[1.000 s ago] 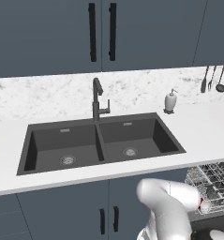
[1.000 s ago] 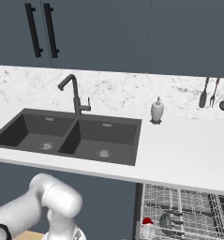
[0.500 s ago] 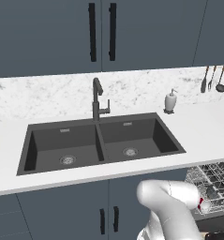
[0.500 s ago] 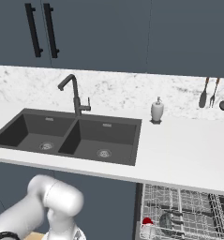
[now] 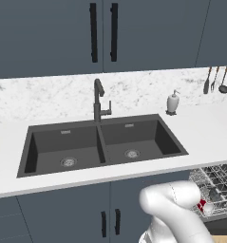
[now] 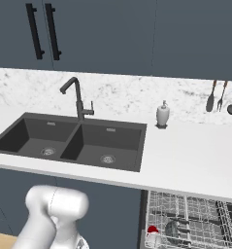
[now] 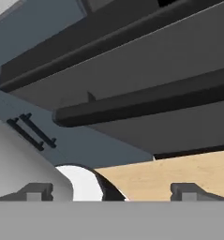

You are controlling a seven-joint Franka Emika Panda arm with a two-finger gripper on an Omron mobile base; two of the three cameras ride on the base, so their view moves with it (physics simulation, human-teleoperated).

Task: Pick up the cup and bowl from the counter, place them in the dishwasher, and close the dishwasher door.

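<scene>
Both fingertips [image 7: 38,191] of the end effector [image 7: 114,192] stand far apart at the bottom of the hand view, so it is released and holds nothing; between them I see wooden floor and a white rounded shape. Above the end effector, the dark dishwasher door [image 7: 146,89] spreads across the picture, and its black bar handle [image 7: 146,101] runs almost level, a little raised to one side. Judging from this, the hand is low under the opened door, and the coming move is probably to push up against the door, across the long line of the handle.

From the left base view, the wire rack of the dishwasher [image 5: 218,182] is pulled out below the table [image 5: 214,133], to the right of the sink [image 5: 103,144]. The red cup [image 5: 203,205] lies in the rack, at its near left corner.

From the right base view, the cup [image 6: 152,230] is at the near left of the rack [image 6: 190,223], and a rounded grey thing, perhaps the bowl [image 6: 173,228], lies just beside it.
</scene>
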